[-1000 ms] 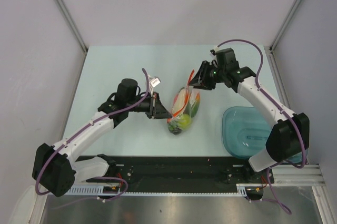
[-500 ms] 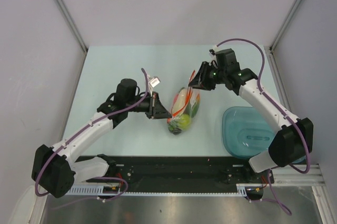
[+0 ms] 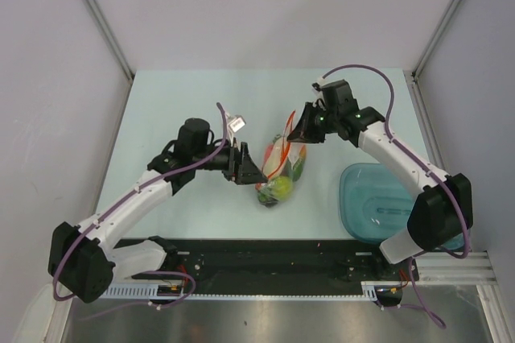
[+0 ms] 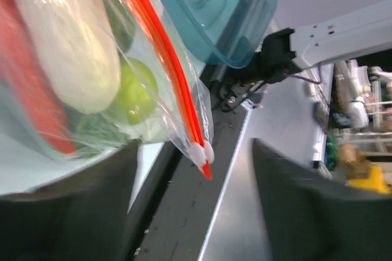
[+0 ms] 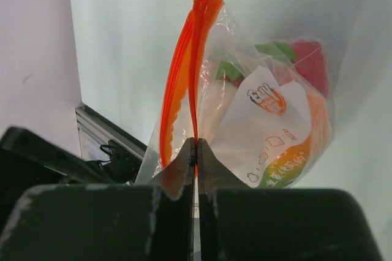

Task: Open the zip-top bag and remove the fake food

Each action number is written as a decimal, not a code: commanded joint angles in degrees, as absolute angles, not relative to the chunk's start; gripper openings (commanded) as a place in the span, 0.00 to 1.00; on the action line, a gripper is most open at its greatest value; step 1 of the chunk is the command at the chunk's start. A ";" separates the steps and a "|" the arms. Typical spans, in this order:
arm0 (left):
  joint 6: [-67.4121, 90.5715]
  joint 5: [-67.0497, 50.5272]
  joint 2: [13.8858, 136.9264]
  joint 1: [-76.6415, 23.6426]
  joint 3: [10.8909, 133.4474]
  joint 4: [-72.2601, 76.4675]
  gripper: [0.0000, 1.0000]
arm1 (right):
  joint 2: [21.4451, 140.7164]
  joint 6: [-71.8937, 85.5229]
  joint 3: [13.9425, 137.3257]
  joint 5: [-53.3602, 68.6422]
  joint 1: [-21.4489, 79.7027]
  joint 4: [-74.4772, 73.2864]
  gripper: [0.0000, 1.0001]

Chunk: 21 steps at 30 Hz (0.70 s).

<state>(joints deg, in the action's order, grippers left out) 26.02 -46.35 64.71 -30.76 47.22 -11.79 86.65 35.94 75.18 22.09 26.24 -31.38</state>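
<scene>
right gripper (image 5: 196,147) is pressing its jaws together on the red-orange zip strip (image 5: 184,65), pinching the far end of the zip-top bag (image 3: 281,164). the bag is lying around the middle of the table (image 3: 177,101), a little toward the near edge, with that pinch holding its far end up. in the left wrist view the strip is looking sealed. the fake food (image 3: 280,185) is all sitting inside, white radish (image 4: 73,46) and green fruit (image 4: 136,92) among it. so the task is, by my judgement, barely beginning: opening and emptying are both remaining.

left gripper (image 4: 195,151) is standing spread just left of the bag, with the strip's near end hanging between its fingers ungripped. the teal tray (image 3: 362,216) is sitting by the near right corner, apart from the bag.

against the earlier frame, the right gripper is now clamping the strip rather than hovering open beside it. the left one is spreading rather than staying shut, and the bag's far end is standing about as high as before.
</scene>
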 commanded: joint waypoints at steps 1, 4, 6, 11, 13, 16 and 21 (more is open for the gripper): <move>24.17 -40.62 65.03 -31.03 55.97 -13.79 0.87 | 85.44 35.33 76.55 23.20 28.12 -30.14 0.00; 24.43 -33.06 69.95 -31.11 63.09 -18.71 0.85 | 84.20 35.77 76.64 23.47 28.57 -30.85 0.00; 24.09 -29.98 73.71 -32.16 67.05 -20.38 0.83 | 83.24 36.56 76.73 24.08 28.74 -31.37 0.00; 23.64 -22.60 80.85 -33.75 72.50 -25.48 0.73 | 81.04 37.18 77.61 24.00 28.83 -32.86 0.00; 23.12 -22.85 82.96 -33.84 72.86 -24.97 0.70 | 80.33 37.00 77.87 23.29 28.92 -33.31 0.00; 22.85 -24.42 85.33 -33.84 74.35 -24.52 0.65 | 79.46 36.65 77.78 22.76 28.83 -34.63 0.00; 25.39 -29.44 86.57 -34.01 75.15 -20.13 0.68 | 78.84 36.48 77.61 22.76 28.48 -34.89 0.00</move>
